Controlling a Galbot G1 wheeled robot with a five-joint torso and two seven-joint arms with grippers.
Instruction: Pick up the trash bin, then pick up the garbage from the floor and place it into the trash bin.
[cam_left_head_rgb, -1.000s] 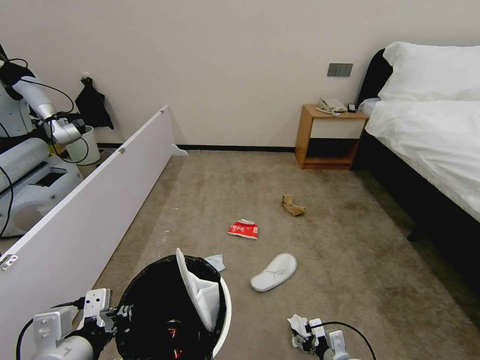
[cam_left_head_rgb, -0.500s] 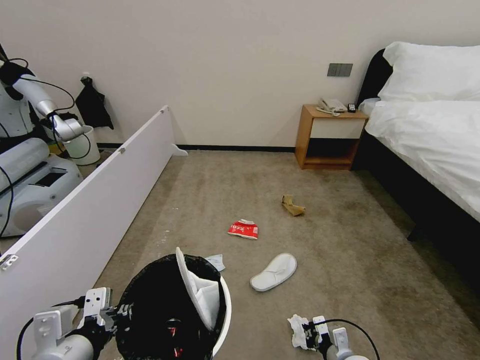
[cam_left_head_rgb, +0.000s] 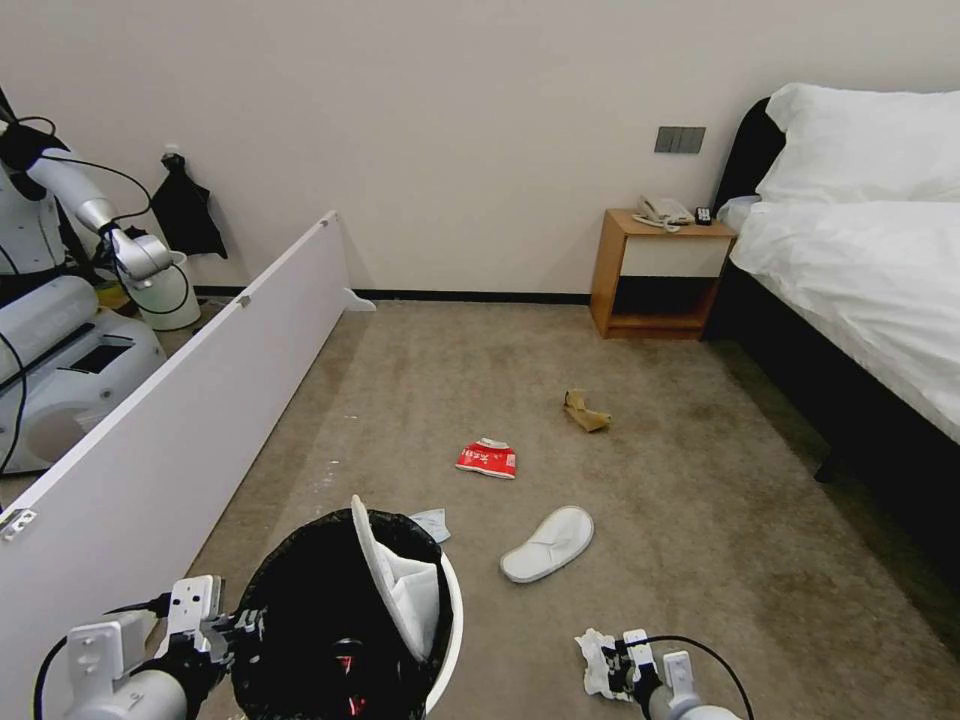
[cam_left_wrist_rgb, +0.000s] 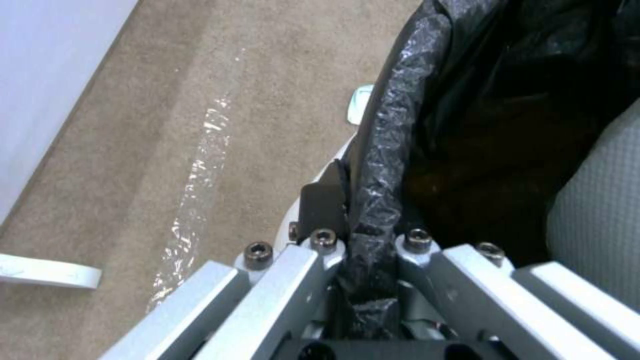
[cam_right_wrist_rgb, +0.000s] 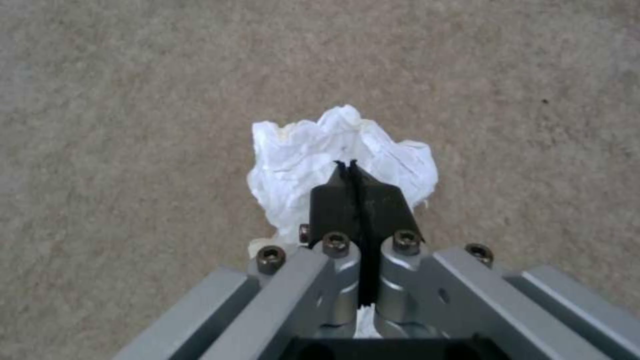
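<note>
I hold the trash bin (cam_left_head_rgb: 345, 620) with my left hand (cam_left_wrist_rgb: 363, 235); its fingers are pressed on the black bag folded over the rim, at the bin's left side. One white slipper (cam_left_head_rgb: 395, 585) stands inside the bin. My right hand (cam_right_wrist_rgb: 352, 172) is low over the floor (cam_left_head_rgb: 700, 480), to the right of the bin, and its fingers are pressed together above a crumpled white tissue (cam_right_wrist_rgb: 333, 150). On the carpet ahead lie the second slipper (cam_left_head_rgb: 548, 543), a red snack packet (cam_left_head_rgb: 487, 459) and, farther, a brown paper bag (cam_left_head_rgb: 585, 411), all apart from each other.
</note>
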